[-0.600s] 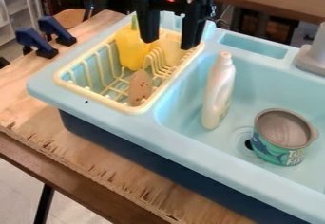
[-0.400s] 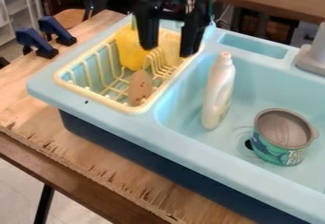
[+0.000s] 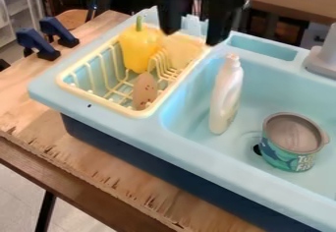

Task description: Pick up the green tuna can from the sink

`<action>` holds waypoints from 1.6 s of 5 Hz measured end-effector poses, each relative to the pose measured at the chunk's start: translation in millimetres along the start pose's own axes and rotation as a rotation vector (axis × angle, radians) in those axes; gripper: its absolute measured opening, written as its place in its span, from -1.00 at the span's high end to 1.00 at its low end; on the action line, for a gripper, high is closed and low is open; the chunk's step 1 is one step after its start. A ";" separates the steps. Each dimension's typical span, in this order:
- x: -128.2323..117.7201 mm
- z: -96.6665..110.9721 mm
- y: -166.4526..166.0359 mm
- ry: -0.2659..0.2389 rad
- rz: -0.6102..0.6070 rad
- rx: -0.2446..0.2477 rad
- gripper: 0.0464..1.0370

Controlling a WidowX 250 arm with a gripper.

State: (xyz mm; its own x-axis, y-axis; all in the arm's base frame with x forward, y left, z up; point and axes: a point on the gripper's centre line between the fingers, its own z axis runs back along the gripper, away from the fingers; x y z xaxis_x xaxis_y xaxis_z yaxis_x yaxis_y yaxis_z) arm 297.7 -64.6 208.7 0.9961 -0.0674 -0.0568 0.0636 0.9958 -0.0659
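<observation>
Sink (image 3: 177, 140) beneath my gripper (image 3: 193, 35), right end cropped | rack (image 3: 98, 101), lower left | gripper: released, fingers apart, top cropped | bottle (image 3: 224, 101), just below right | tin (image 3: 289, 145), lower right | pepper (image 3: 136, 49), left, base obscured | speckled piece (image 3: 144, 91), lower left, I can't identify it

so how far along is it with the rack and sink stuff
Looks done: the yellow pepper and the brown spotted item are in the dish rack. In hand: nothing; the claw hangs open above the rack's far right corner. Probably left, if the sink is to be emptied: the white bottle and the can in it.
</observation>
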 end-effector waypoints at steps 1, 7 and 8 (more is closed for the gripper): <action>-7.6 3.8 -13.1 -0.003 -0.014 0.091 -0.93; 8.5 -74.4 -97.4 -0.175 0.050 0.133 -0.93; 11.3 -76.0 -97.6 -0.157 0.021 0.085 -0.93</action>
State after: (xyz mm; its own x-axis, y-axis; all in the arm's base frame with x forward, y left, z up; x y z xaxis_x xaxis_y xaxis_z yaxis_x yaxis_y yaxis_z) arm 298.0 -167.3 138.8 0.9941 -0.0425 0.0999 0.0408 0.9990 0.0189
